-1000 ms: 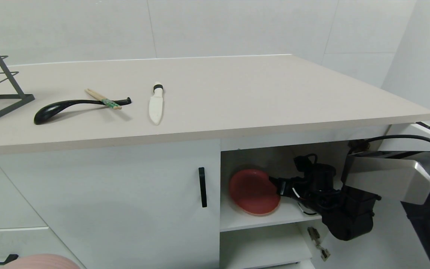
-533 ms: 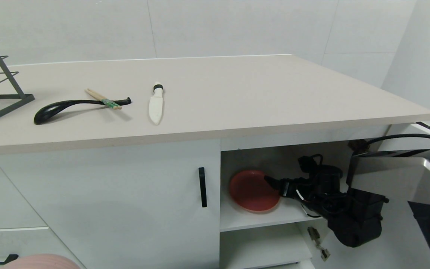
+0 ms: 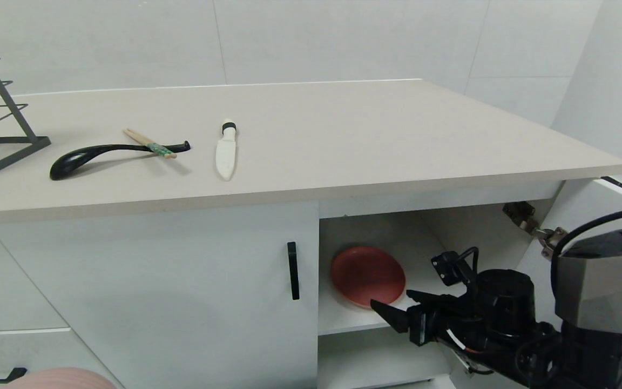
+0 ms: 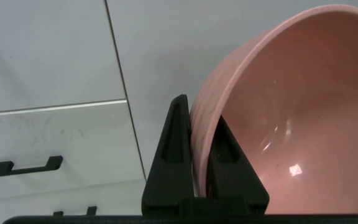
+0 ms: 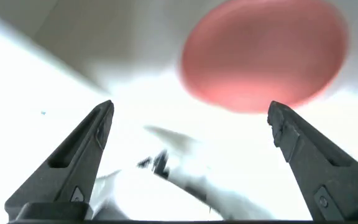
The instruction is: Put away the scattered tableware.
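Soft, even light falls from above on the countertop [image 3: 343, 124]. The ladle [image 3: 73, 159] and knife [image 3: 225, 151] cast faint shadows. The cupboard shelf [image 3: 338, 320] sits dimmer. In the right wrist view, white glare washes out around the red plate [image 5: 263, 56]. 1 small highlight glints inside the pink bowl [image 4: 291, 112].

I see pink bowl [image 4: 291, 106] smooth w/ slight gloss; black spoon [image 3: 71, 161] glossy plastic; chopsticks [image 3: 146, 142] wood; countertop [image 3: 370, 124] matt.

You face a beige desk [image 3: 343, 124], a dark wire rack [image 3: 6, 161] at its left end, a closed cabinet door [image 3: 170, 292] with black handle [image 3: 292, 270] beneath.
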You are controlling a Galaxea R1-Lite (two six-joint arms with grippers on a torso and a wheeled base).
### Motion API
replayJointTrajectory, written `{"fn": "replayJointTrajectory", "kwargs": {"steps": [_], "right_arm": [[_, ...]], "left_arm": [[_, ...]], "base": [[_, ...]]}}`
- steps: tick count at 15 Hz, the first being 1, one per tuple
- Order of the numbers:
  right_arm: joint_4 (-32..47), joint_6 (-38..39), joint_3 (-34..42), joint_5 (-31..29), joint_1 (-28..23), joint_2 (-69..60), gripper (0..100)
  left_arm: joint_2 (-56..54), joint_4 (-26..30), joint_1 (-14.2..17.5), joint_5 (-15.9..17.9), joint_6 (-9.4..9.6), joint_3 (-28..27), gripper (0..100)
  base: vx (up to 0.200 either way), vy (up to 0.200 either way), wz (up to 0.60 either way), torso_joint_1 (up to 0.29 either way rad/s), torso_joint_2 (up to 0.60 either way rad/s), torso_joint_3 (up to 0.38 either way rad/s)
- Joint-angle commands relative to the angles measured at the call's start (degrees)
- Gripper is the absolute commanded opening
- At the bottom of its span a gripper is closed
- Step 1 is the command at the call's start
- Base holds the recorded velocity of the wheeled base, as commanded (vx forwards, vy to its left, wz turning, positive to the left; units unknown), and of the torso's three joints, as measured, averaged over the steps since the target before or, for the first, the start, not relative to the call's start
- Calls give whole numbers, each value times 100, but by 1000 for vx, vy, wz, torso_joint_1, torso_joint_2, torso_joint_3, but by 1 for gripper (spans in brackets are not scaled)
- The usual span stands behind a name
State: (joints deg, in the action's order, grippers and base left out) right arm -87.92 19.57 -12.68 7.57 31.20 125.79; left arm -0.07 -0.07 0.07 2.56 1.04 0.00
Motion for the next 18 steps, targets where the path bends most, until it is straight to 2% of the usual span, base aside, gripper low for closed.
{"fn": "replayJointTrajectory", "kwargs": {"steps": [1, 3, 5, 6, 7, 8, 9, 10, 11, 13, 14, 15, 16, 17, 18], "right_arm": [[-15, -102, 591, -1, 299, -495, 100], [-24, -120, 1189, -1, 800, -872, 100], [29, -102, 1268, -142, 1398, -1373, 100], [29, -93, 1268, -186, 1486, -1461, 100], [12, -85, 1268, -230, 1618, -1637, 100], [20, -85, 1268, -247, 1583, -1769, 100], [29, -93, 1268, -247, 1565, -1839, 100], [29, -102, 1268, -247, 1618, -1883, 100], [29, -102, 1268, -256, 1627, -1997, 100], [38, -102, 1268, -256, 1635, -2138, 100], [47, -93, 1268, -256, 1653, -2208, 100], [47, -102, 1268, -256, 1670, -2244, 100], [47, -93, 1268, -256, 1670, -2279, 100], [56, -93, 1268, -256, 1670, -2314, 100], [73, -93, 1268, -256, 1662, -2358, 100]], "left_arm": [[7, -1, 1, -1, 2, 0, 0], [7, -10, 1, 16, 19, 0, 0], [7, -10, -7, 342, 178, 0, 0], [7, -28, -7, 377, 230, 0, 0], [25, -582, -7, 430, 230, -167, 0], [412, -1346, 28, 438, 248, -835, 0], [886, -1390, 98, 500, 362, -1090, 0], [1027, -1390, 177, 755, 635, -1072, 0], [1255, -1390, 292, 1089, 819, -1046, 0], [1598, -1408, 318, 1537, 898, -1169, 0], [2064, -1425, 274, 2038, 1074, -1336, 0], [2292, -1425, 230, 2363, 1259, -1424, 0], [2424, -1425, 212, 2548, 1347, -1441, 0], [2767, -1417, 107, 3022, 1558, -1459, 0], [2996, -1408, -86, 3409, 1645, -1450, 0]], "base": [[0, 0, 0, 0, 0, 0], [0, 0, 0, 0, 0, 0], [0, 0, 0, 0, 0, 0], [0, 0, 0, 0, 0, 0], [0, 0, 0, 0, 0, 0], [0, 0, 0, 0, 0, 0], [0, 0, 0, 0, 0, 0], [0, 0, 0, 0, 0, 0], [0, 0, 0, 0, 0, 0], [0, 0, 0, 0, 0, 0], [0, 0, 0, 0, 0, 0], [0, 0, 0, 0, 0, 0], [0, 0, 0, 0, 0, 0], [0, 0, 0, 0, 0, 0], [0, 0, 0, 0, 0, 0]]}}
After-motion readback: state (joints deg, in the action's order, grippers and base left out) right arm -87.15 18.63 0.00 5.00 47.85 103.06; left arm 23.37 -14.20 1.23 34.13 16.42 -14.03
